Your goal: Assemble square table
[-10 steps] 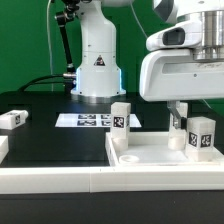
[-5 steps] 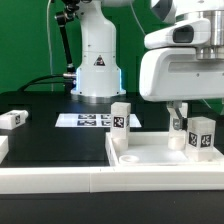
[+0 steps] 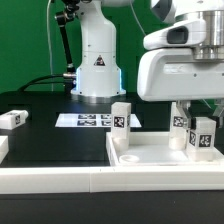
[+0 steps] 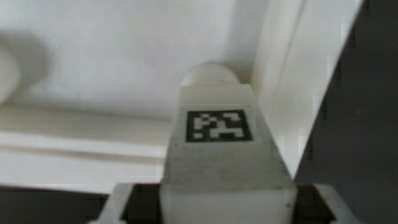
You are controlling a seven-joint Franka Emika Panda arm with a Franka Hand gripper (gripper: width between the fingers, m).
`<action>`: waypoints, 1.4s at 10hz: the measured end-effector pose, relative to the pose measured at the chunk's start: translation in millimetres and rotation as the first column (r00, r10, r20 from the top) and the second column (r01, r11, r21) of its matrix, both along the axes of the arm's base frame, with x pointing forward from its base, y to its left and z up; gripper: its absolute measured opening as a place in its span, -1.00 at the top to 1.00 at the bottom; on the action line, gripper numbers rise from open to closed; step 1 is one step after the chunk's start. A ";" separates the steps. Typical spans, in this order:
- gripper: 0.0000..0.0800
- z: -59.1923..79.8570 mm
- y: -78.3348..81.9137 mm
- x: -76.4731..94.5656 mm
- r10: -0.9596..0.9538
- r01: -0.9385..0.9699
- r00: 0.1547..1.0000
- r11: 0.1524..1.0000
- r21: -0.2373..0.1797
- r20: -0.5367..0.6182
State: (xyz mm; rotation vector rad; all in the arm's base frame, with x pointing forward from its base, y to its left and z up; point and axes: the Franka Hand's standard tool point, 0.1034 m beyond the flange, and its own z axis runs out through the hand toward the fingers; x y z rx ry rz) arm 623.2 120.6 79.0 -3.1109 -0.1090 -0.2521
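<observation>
Exterior view showed the white plastic square tray-like tabletop [image 3: 150, 155] lying on the black table [image 3: 50, 135], with two short white tagged legs [image 3: 121, 121] standing upright in its far corners. My gripper [image 3: 204, 133] stood over a third white tagged leg [image 3: 204, 138] at the exterior view's right corner. Wrist view put that leg [image 4: 221, 120] between my fingers [image 4: 134, 200]; they seemed closed on it, though contact was hard to judge. A fourth leg [image 3: 12, 119] lay apart, unfitted, so I judged the task about halfway.
</observation>
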 end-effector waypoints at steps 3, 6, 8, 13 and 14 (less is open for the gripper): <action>0.28 0.2 -2.8 0.6 -0.274 0.274 0.962 0.961 0.043 -0.012; 0.27 0.1 -4.7 0.8 -0.539 0.541 0.841 0.836 0.091 -0.043; 0.27 0.0 -4.5 0.5 -0.707 0.710 0.703 0.695 0.113 -0.072; 0.27 -0.3 -3.2 -0.4 -0.920 0.929 0.364 0.346 0.135 -0.148; 0.27 -0.2 -2.9 -0.4 -0.948 0.958 0.271 0.250 0.137 -0.168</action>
